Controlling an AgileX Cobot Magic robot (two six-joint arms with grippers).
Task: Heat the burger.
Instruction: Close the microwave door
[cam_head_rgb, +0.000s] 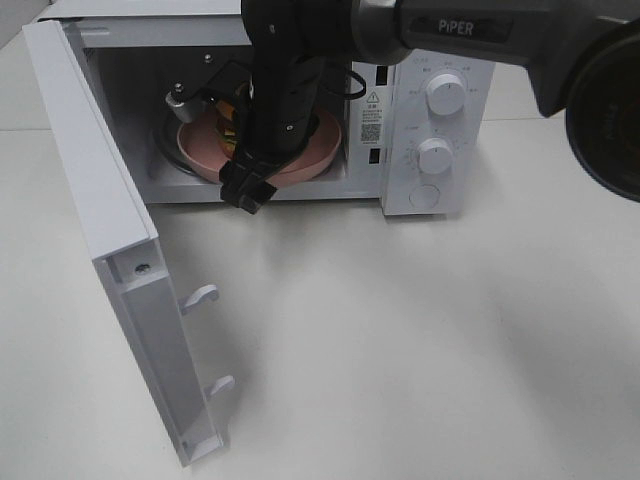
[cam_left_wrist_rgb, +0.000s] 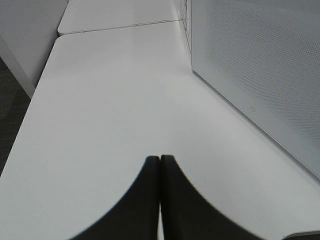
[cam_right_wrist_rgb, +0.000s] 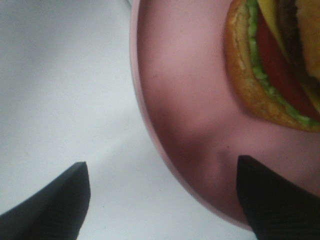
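The burger (cam_right_wrist_rgb: 272, 65) lies on a pink plate (cam_right_wrist_rgb: 185, 100) inside the open microwave (cam_head_rgb: 435, 130). Its bun, lettuce, tomato and cheese show in the right wrist view. In the exterior view only a sliver of the burger (cam_head_rgb: 231, 127) shows behind my right arm, on the plate (cam_head_rgb: 200, 152). My right gripper (cam_head_rgb: 248, 190) (cam_right_wrist_rgb: 162, 200) is open at the plate's near rim. One finger is over the plate, the other over the white oven floor, and nothing is held. My left gripper (cam_left_wrist_rgb: 160, 200) is shut and empty, high over the white table.
The microwave door (cam_head_rgb: 100, 200) hangs wide open to the left, with its latch hooks pointing out over the table. A perforated white panel of the microwave (cam_left_wrist_rgb: 260, 75) stands close beside my left gripper. The table edge (cam_left_wrist_rgb: 30, 95) is on its other side.
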